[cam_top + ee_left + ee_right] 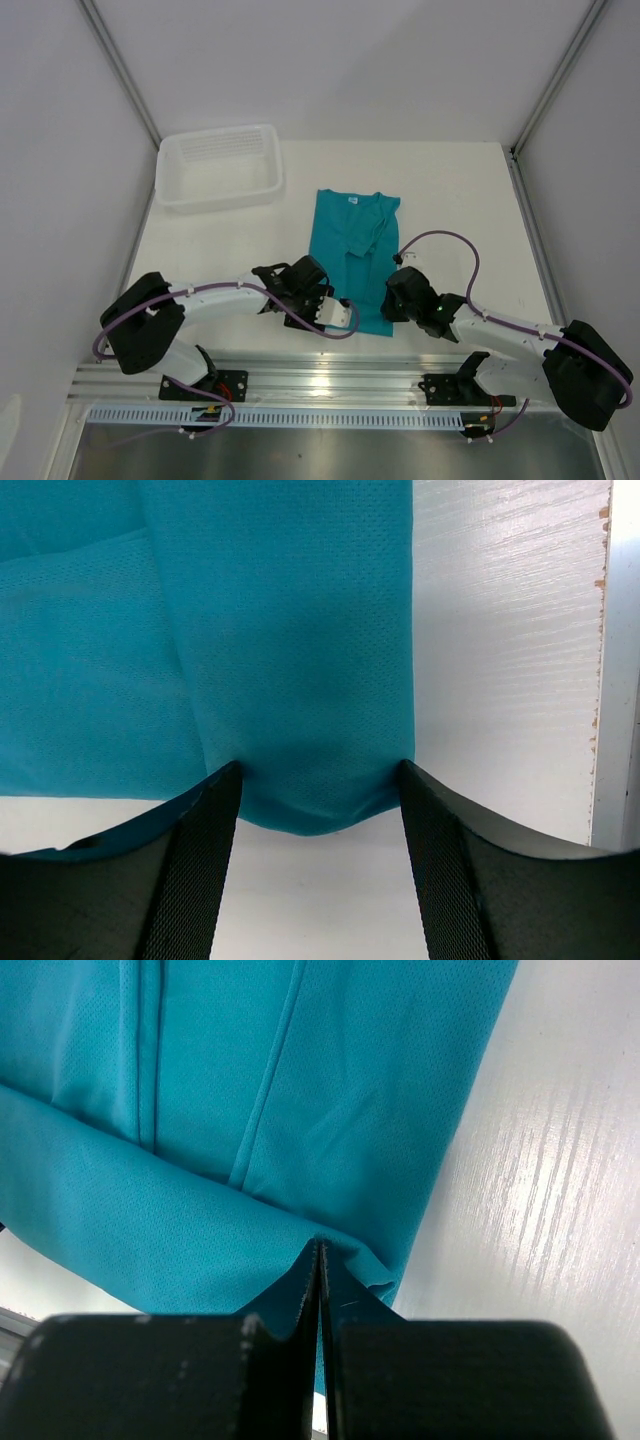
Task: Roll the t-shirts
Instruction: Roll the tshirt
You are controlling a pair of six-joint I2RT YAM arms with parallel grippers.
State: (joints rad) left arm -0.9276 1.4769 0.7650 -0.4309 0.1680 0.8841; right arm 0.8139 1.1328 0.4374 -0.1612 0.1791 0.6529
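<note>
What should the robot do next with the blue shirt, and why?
Probably close the left gripper on the shirt hem. Its jaws stand open with the near hem between them, while the right gripper is shut on that edge. Both need a hold to keep rolling.

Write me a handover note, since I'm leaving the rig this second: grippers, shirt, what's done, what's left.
Left gripper: open, straddling the near hem of the t-shirt, not clamped.
Right gripper: shut, pinching the same hem near its right edge.
T-shirt: on the table, folded into a lengthwise strip, collar at the far end.
Done: the lengthwise fold.
Left: the rest of the roll; only the near hem is folded over so far. It probably goes from the near hem toward the collar.
</note>
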